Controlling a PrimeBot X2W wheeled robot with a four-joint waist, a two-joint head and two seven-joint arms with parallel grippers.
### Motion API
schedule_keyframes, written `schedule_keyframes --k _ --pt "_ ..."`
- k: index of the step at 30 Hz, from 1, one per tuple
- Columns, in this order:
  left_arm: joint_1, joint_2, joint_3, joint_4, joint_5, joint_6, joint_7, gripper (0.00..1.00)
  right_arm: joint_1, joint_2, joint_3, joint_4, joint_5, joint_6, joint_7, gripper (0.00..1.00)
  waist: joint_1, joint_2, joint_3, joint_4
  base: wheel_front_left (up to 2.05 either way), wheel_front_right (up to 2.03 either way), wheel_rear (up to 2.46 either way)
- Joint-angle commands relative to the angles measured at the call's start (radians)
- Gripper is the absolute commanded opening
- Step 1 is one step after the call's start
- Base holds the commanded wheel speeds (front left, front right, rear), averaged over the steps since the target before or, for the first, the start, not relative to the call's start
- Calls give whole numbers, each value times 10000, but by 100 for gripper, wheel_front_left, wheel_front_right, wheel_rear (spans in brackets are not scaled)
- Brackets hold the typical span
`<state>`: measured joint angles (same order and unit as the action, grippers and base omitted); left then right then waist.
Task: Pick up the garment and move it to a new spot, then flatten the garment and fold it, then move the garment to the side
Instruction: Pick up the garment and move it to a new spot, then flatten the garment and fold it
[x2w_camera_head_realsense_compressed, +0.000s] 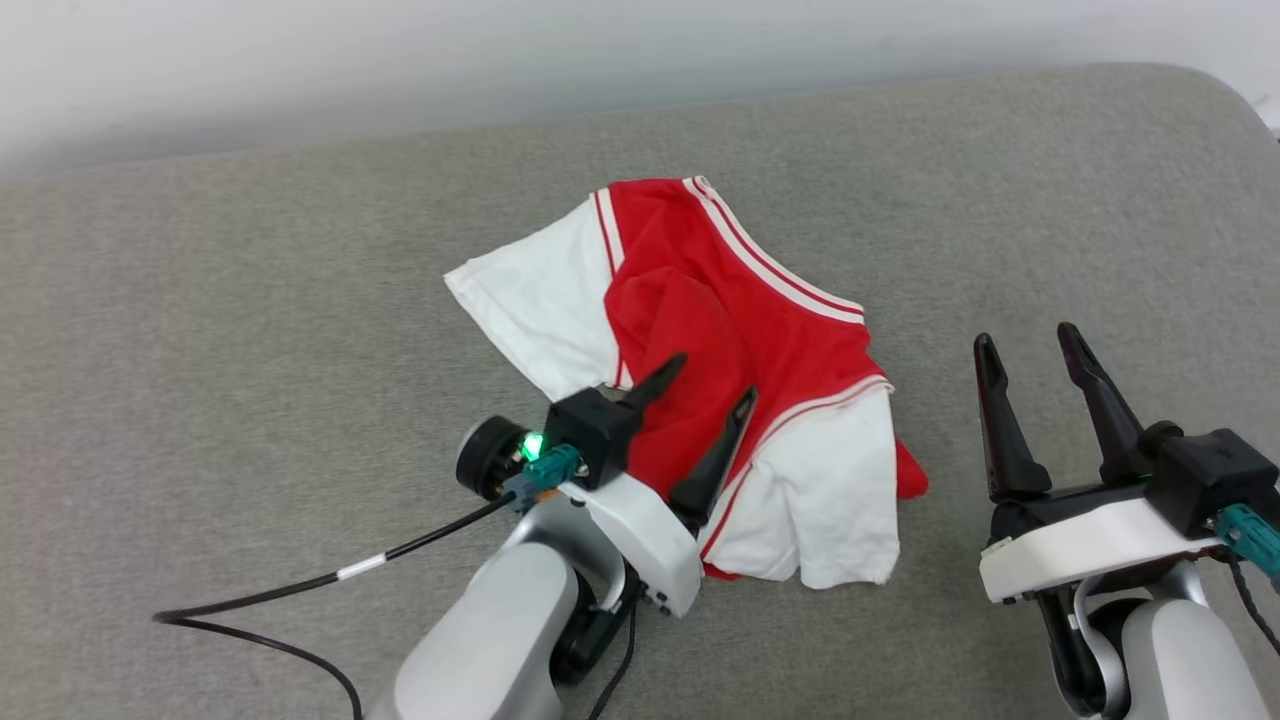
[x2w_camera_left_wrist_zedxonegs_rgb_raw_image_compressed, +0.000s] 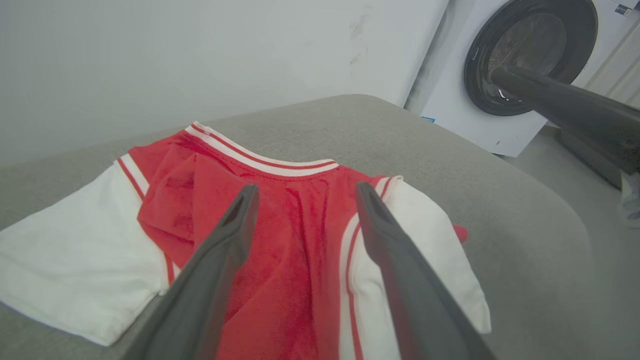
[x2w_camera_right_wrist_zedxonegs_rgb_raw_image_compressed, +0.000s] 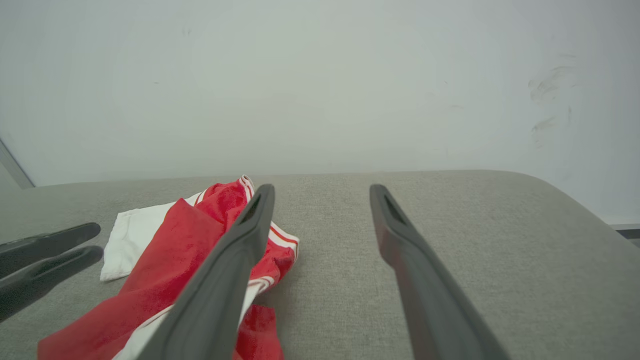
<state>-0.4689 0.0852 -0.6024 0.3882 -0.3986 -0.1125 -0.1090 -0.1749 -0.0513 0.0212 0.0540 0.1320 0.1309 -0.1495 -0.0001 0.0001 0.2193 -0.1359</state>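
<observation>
The garment (x2w_camera_head_realsense_compressed: 720, 330) lies bunched on the grey cushion, a red jersey with white sleeves and striped trim; its print is hidden. The wrist views show it too, as the garment (x2w_camera_left_wrist_zedxonegs_rgb_raw_image_compressed: 280, 240) and the garment (x2w_camera_right_wrist_zedxonegs_rgb_raw_image_compressed: 175, 250). My left gripper (x2w_camera_head_realsense_compressed: 716, 380) hangs open over the garment's red middle, one finger to each side of a fold, nothing between them. In its own view the left gripper (x2w_camera_left_wrist_zedxonegs_rgb_raw_image_compressed: 305, 192) frames the red cloth below the striped collar. My right gripper (x2w_camera_head_realsense_compressed: 1030, 345) stands open to the right of the garment, over bare cushion, and the right gripper (x2w_camera_right_wrist_zedxonegs_rgb_raw_image_compressed: 322, 195) holds nothing.
The grey cushion (x2w_camera_head_realsense_compressed: 250, 350) spreads wide to the left and beyond the garment. A pale wall (x2w_camera_head_realsense_compressed: 400, 60) runs behind it. A white washing machine (x2w_camera_left_wrist_zedxonegs_rgb_raw_image_compressed: 500, 75) with a dark round door stands past the cushion's rounded corner. A black cable (x2w_camera_head_realsense_compressed: 300, 590) trails from my left wrist.
</observation>
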Motion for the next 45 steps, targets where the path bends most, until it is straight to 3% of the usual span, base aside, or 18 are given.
schedule_keyframes --k 1,8,17,21,30,45 --pt "-175 5 178 -164 166 241 -462 100 54 13 -84 -3 -92 -3 33 100 1 -1 -273 317 0 0 0" --pt "-415 278 1218 -529 354 1291 -1367 100 314 12 -265 -85 -225 -3 271 100 1 -1 -733 915 0 0 0" --pt "1203 1280 2832 -1120 138 2352 -1555 100 813 11 -219 -141 -156 -3 486 100 1 -1 -1324 1210 0 0 0" --pt "2125 1597 3076 -1498 99 2515 -1567 100 1129 11 -292 -151 -169 -3 577 100 1 -1 -1601 1209 0 0 0" --pt "3283 1718 2974 -1919 -68 2538 -1443 100 1779 11 -315 -329 -94 -3 805 100 1 -1 -2109 1030 0 0 0" --pt "3747 1809 3007 -2319 -237 2811 -1300 100 1966 13 -154 -397 7 -3 952 100 1 -1 -2265 811 0 0 0"
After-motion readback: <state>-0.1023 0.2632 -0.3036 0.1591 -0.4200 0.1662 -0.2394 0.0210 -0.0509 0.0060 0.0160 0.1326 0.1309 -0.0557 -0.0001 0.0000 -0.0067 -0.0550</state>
